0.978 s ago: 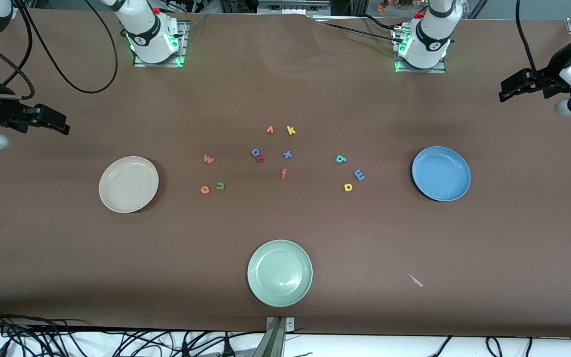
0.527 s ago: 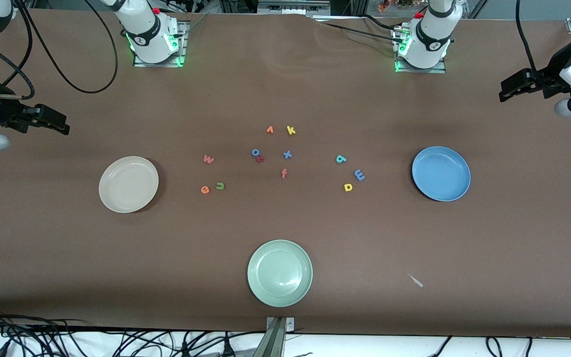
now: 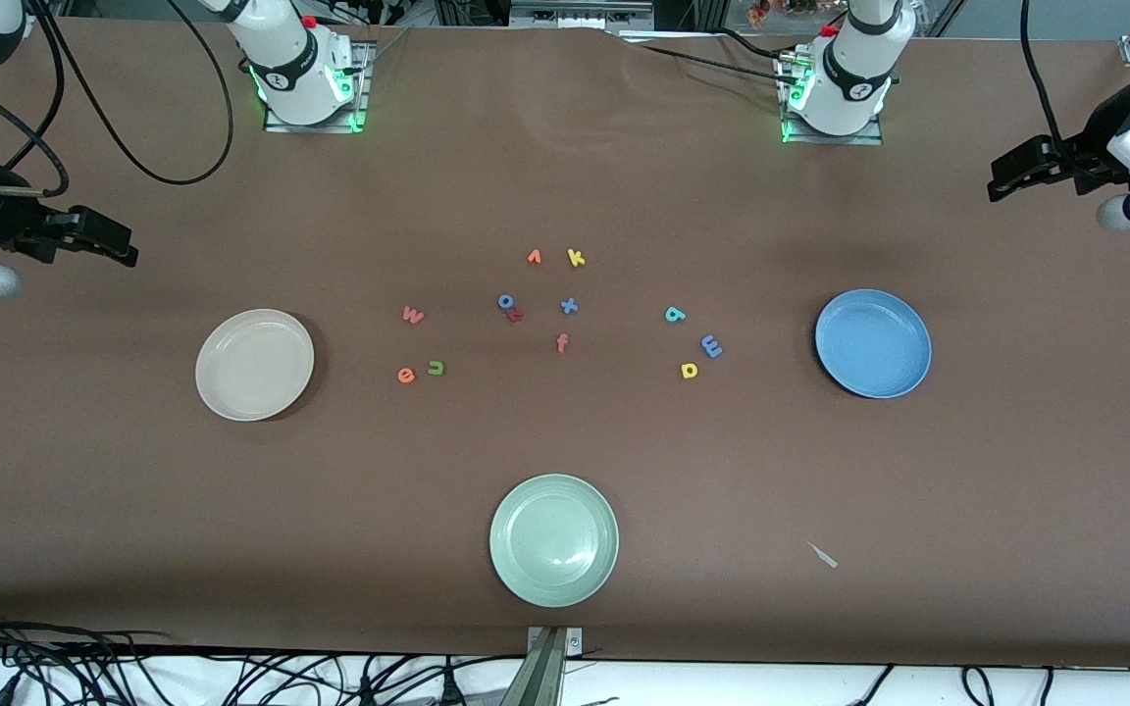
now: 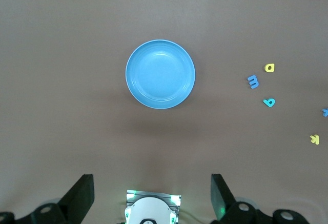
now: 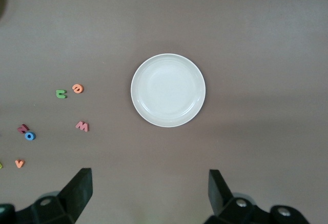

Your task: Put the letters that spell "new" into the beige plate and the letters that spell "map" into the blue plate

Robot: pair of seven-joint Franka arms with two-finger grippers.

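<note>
The right pincer [image 3: 124, 250] hangs in the air over the right arm's end of the desk [image 3: 565, 588], its two fingers spread wide with nothing between them; the arm waits. In the right wrist view those fingers [image 5: 77, 190] stand well apart.

The beige plate [image 3: 254, 364] lies flat on the desk toward the right arm's end, with nothing in it. Near it, toward the middle of the desk, lie the letters of "new": the orange e [image 3: 406, 375] and the green n [image 3: 436, 368] just beside each other, and the salmon-red w [image 3: 412, 315] farther from the front camera than those two.

In the middle sit the other letters: a blue o [image 3: 505, 301] touching a dark red r [image 3: 516, 315], an orange v [image 3: 534, 257], a yellow k [image 3: 576, 258], a blue x [image 3: 569, 306] and a red f [image 3: 562, 342]. A pale green plate [image 3: 553, 539] lies nearest the front camera, well apart from them.

The letters of "map" lie near the blue plate [image 3: 872, 343]: the teal p [image 3: 675, 314], the blue m [image 3: 711, 345] and the yellow a [image 3: 689, 370], close together but apart. The blue plate holds nothing.

A small pale scrap [image 3: 824, 556] lies on the desk nearer the front camera.

The left pincer [image 3: 1006, 176] hangs over the left arm's end of the desk, its fingers [image 4: 220, 196] wide apart and holding nothing; this arm waits too.
</note>
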